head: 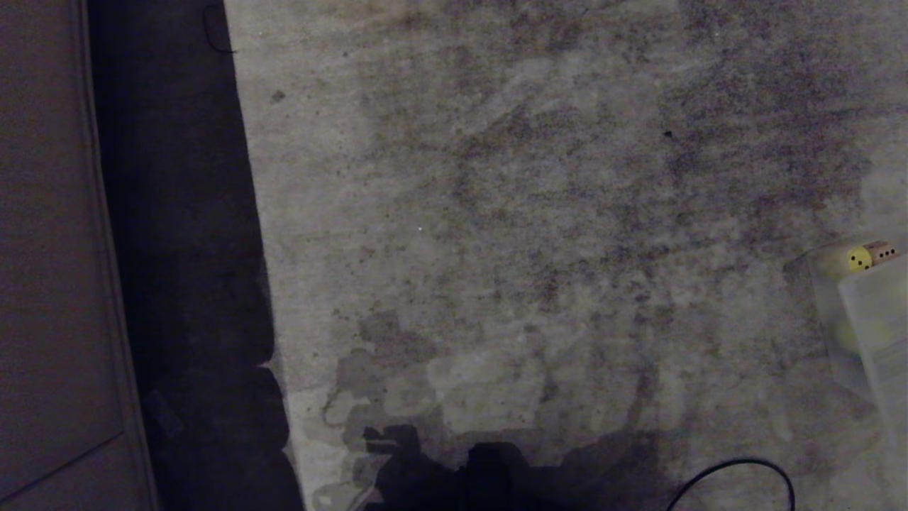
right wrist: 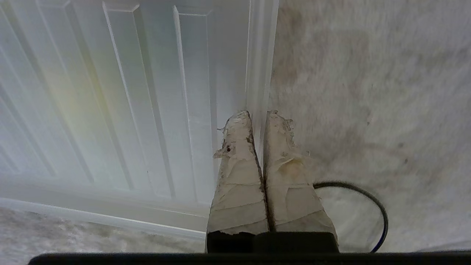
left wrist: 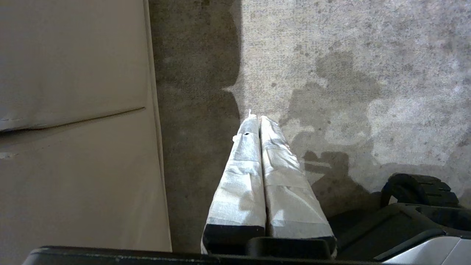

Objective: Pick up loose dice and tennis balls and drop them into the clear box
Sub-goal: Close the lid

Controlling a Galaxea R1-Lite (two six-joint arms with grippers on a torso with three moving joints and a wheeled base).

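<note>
The clear box (head: 816, 280) lies at the far right edge of the head view, on the carpet. A yellow die (head: 859, 258) and a cream-beige die (head: 883, 252) sit inside it at its far end. A faint yellow-green tennis ball (head: 848, 337) shows through the plastic. A ribbed clear lid (head: 879, 326) slants over the box. My right gripper (right wrist: 257, 115) is shut on the rim of this lid (right wrist: 147, 92), which runs between its taped fingertips. My left gripper (left wrist: 257, 118) hangs shut and empty over the carpet, near a beige panel.
A black cable (head: 738, 472) loops on the carpet at the lower right and shows again as the cable (right wrist: 368, 198) beside my right fingers. A beige panel (head: 50, 248) with a dark shadow strip runs along the left. My dark base (head: 489, 475) fills the bottom middle.
</note>
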